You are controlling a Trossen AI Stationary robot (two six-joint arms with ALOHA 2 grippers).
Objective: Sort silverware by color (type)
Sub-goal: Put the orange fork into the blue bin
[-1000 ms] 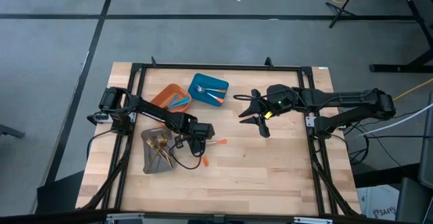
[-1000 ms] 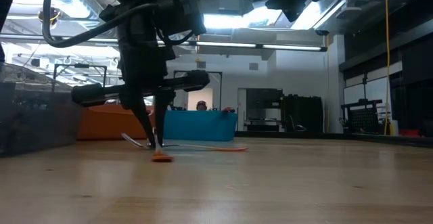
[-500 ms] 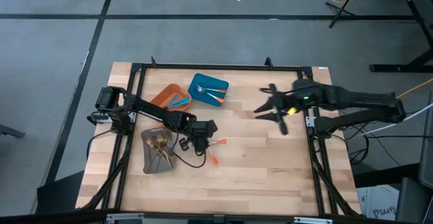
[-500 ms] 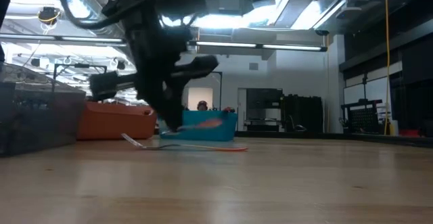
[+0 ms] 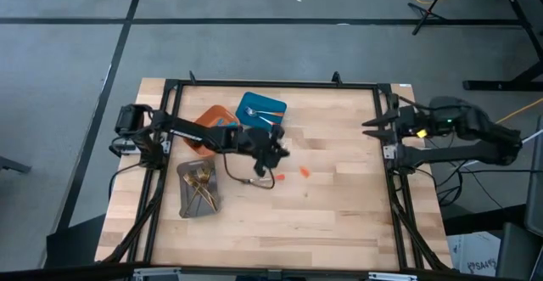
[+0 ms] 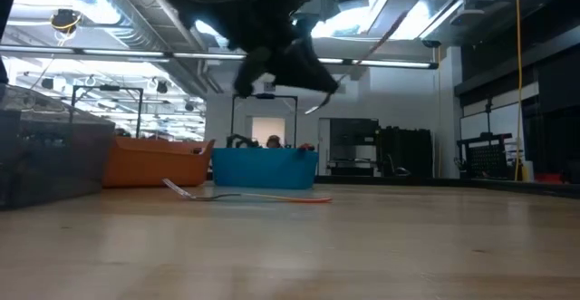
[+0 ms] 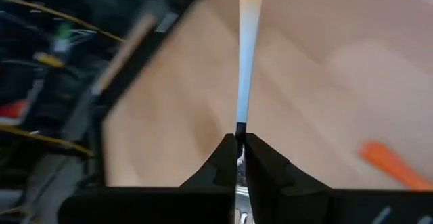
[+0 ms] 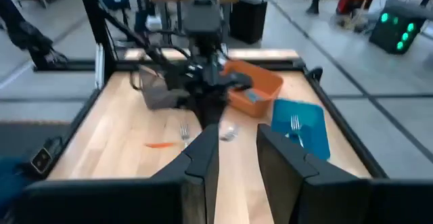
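Note:
My left gripper (image 5: pixel 282 152) hangs above the table's middle, just near of the blue tray (image 5: pixel 261 111), shut on an orange-handled piece of silverware (image 7: pixel 247 61). Another orange-handled fork (image 6: pixel 245 196) lies flat on the wood below it, and its orange handle (image 7: pixel 392 166) shows in the left wrist view. My right gripper (image 5: pixel 372 124) is drawn back over the table's right edge. It stands open (image 8: pixel 237 163) with nothing between its fingers. My left gripper pinches the piece between its two fingertips at the pale end of its shaft (image 7: pixel 240 130); the head shows below the fingertips. The piece runs across the fingers, orange end (image 5: pixel 305 173) up. The fingers slant down toward the table's right. The piece is lifted clear of the wood.
The orange tray (image 5: pixel 210 116) at the far left holds blue-handled pieces and is partly under my left arm. The blue tray holds orange-handled ones. A grey tray (image 5: pixel 199 189) at the near left holds gold ones. A black frame (image 5: pixel 271 84) rims the table.
My left gripper has risen off the table with the orange-handled piece and gone toward the right and far edges, up to the blue tray. It has tipped from pointing down to slanting. The piece is now lifted clear. My right gripper has drawn back to the table's right edge.

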